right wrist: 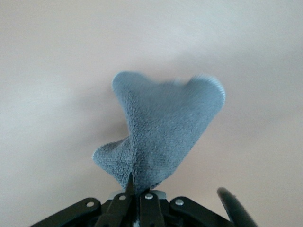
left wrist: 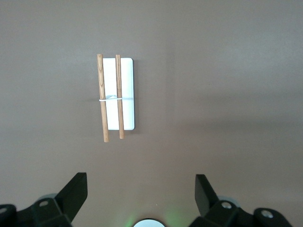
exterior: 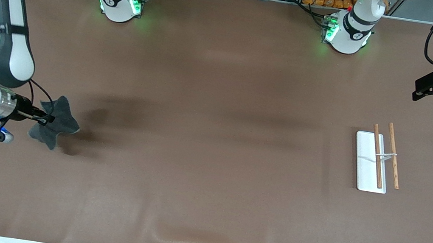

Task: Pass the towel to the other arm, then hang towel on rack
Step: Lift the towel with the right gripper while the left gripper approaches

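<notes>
Crumpled dark grey towel [exterior: 55,122], pinched by right end effector [exterior: 45,118]

Even overhead light, soft shadows on the table [exterior: 212,146] (right wrist view seems washed out).

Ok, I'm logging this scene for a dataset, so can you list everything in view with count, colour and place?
towel: one, dark grey, bunched and lifted off the table at the right arm's end, pinched in the right tool.
rack: one, white base plate with two light-brown wooden rods and a thin wire support, on the table toward the left arm's end.
table: one, brown surface under everything.
right tool: one, black fingers shut on the towel, over the right arm's end of the table.
left tool: one, black fingers spread open, waiting in the air above the rack's end of the table.
</notes>
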Tool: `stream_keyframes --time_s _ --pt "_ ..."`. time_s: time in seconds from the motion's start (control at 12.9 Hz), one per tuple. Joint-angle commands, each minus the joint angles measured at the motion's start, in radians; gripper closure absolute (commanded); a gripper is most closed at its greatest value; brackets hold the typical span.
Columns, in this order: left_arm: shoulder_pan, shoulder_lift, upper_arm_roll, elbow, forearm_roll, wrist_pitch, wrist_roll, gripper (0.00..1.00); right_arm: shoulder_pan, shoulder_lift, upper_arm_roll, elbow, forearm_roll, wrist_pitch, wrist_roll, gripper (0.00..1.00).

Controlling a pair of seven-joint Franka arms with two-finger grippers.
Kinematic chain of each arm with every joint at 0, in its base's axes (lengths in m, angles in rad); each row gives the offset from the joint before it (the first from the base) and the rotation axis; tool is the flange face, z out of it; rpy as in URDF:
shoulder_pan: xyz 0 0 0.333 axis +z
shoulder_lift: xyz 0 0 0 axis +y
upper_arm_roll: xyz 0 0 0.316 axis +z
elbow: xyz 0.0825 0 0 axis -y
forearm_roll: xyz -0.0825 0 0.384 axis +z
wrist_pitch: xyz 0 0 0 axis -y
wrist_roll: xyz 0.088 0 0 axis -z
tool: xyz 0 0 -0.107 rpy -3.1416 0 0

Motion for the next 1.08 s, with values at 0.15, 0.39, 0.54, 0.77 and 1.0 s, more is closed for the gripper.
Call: stream_keyframes --time_s 0.15,0.39,0.54,0.77,1.0 --pt "0.011 -0.005 -0.001 0.014 0.025 0.002 0.013 0.00 0.087 -0.008 0.045 0.141 0.010 -0.053 -0.127 1.00" --pt "0.006 -0.007 -0.007 0.014 0.012 -0.003 -0.029 0.00 0.200 -0.006 0.045 0.196 0.005 -0.046 -0.133 1.00" --pt "-0.009 0.001 -0.015 0.014 -0.011 0.002 -0.136 0.00 0.271 -0.002 0.045 0.245 0.007 -0.044 -0.138 1.00" --pt "-0.020 0.019 -0.056 0.013 -0.076 0.029 -0.306 0.00 0.392 0.003 0.045 0.275 0.008 -0.023 -0.199 1.00" --pt "-0.020 0.076 -0.114 0.014 -0.125 0.092 -0.490 0.00 0.518 0.006 0.045 0.275 0.010 0.052 -0.302 1.00"
